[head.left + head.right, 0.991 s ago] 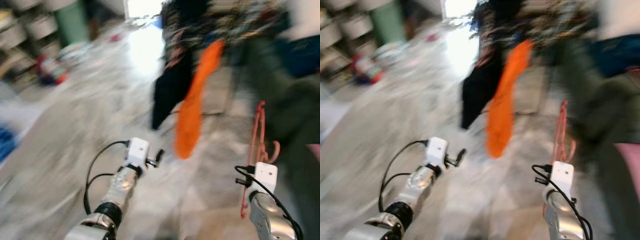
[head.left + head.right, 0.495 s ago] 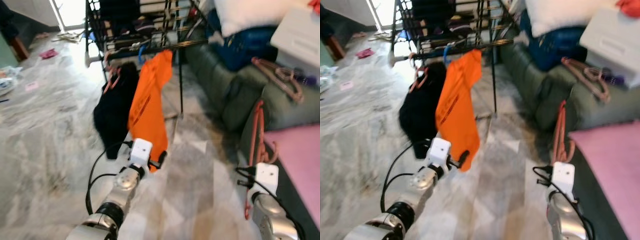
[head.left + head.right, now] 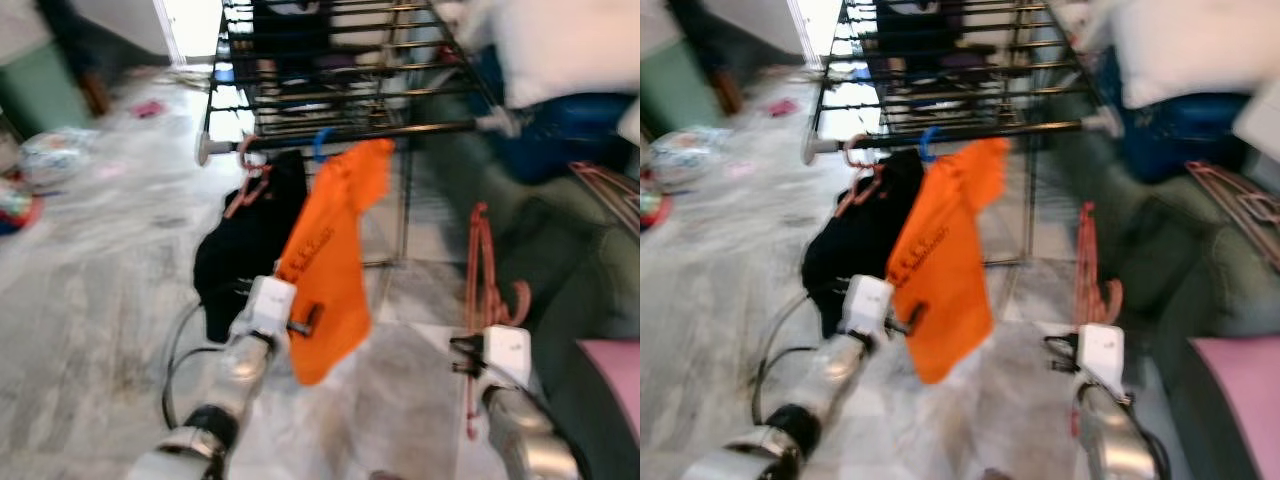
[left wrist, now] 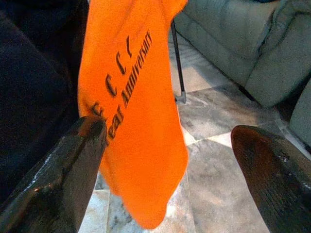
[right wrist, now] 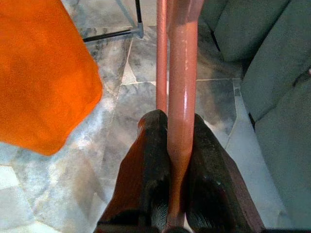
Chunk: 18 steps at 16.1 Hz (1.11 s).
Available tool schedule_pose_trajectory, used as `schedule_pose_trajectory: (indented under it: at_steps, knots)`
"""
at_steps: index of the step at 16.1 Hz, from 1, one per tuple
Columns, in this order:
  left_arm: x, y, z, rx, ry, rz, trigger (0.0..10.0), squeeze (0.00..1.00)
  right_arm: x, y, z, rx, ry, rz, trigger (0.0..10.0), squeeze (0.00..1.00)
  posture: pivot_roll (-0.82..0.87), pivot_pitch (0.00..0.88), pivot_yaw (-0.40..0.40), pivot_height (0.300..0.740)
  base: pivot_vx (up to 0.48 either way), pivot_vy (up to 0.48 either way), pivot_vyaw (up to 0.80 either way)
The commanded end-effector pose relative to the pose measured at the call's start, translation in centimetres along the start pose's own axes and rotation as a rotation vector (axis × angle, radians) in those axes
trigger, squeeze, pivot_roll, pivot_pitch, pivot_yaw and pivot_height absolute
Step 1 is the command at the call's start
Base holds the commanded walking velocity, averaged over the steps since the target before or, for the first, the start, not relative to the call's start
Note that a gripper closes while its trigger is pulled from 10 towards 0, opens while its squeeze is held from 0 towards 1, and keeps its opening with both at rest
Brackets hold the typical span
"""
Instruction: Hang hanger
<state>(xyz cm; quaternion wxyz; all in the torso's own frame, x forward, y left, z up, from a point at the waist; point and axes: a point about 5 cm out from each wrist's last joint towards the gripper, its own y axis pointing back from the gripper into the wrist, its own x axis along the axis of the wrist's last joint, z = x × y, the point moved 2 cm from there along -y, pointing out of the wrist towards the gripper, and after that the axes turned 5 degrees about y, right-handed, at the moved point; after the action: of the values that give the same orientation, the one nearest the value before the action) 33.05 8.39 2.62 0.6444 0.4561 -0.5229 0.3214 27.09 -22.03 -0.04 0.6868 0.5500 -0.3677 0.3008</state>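
Observation:
My right gripper (image 5: pixel 176 133) is shut on the stem of a salmon-pink hanger (image 5: pixel 181 73) (image 3: pixel 478 270), which stands upright above my right wrist. My left gripper (image 4: pixel 167 141) is open and holds nothing; it is raised in front of an orange T-shirt (image 3: pixel 335 260). That shirt hangs from the front rail of a black drying rack (image 3: pixel 400 130) by a blue hook (image 3: pixel 320 145). Beside it, a black garment (image 3: pixel 245 245) hangs on another pink hanger (image 3: pixel 245 185). The picture is somewhat blurred.
A grey-green sofa (image 3: pixel 570 280) stands at the right with a pink cushion (image 3: pixel 615 385), more hangers (image 3: pixel 605 190), a blue bag (image 3: pixel 560 110) and a white pillow (image 3: pixel 560 50). Clutter (image 3: pixel 45 160) lies on the marble floor at far left.
The camera has swung, so the rack and orange shirt now sit nearer the middle of the view. Both arms have moved too, and the right gripper still grips the hanger.

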Motion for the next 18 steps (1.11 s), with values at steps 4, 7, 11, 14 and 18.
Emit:
schedule_pose_trajectory:
  at_steps: [4, 7, 11, 14, 18]
  knots:
    - [-0.2, 0.3, -1.0, 0.025, -0.022, -0.016, 10.0, 0.00, -0.3, 0.1, -1.5, 0.068, 0.002, -0.014, 10.0, 0.00, -0.17, 0.085, 0.027, 0.740, 0.389, 0.000, 0.34]
    - [-0.3, 0.3, -1.0, 0.024, -0.019, -0.017, 10.0, 0.00, -0.7, 0.3, -1.7, 0.077, 0.010, -0.032, 10.0, 0.00, -0.17, 0.088, 0.026, 0.740, 0.400, 0.000, 0.00]
    - [-0.5, 0.3, -0.6, 0.014, -0.013, -0.022, 10.0, 0.00, -0.6, 0.3, -1.4, 0.055, -0.002, -0.034, 10.0, 0.00, -0.17, 0.092, 0.020, 0.740, 0.433, 0.000, 0.00]
    - [-0.7, 0.4, -0.7, 0.016, -0.003, -0.025, 10.0, 0.00, -0.6, 0.2, -1.2, 0.052, -0.001, -0.036, 10.0, 0.00, -0.17, 0.095, 0.017, 0.740, 0.410, 0.000, -0.19]
    - [-0.8, 0.7, -0.8, 0.006, 0.024, -0.019, 10.0, 0.00, 0.9, -0.2, -0.9, 0.059, 0.022, -0.008, 10.0, 0.00, -0.16, 0.107, 0.017, 0.740, 0.000, 0.000, 0.00]
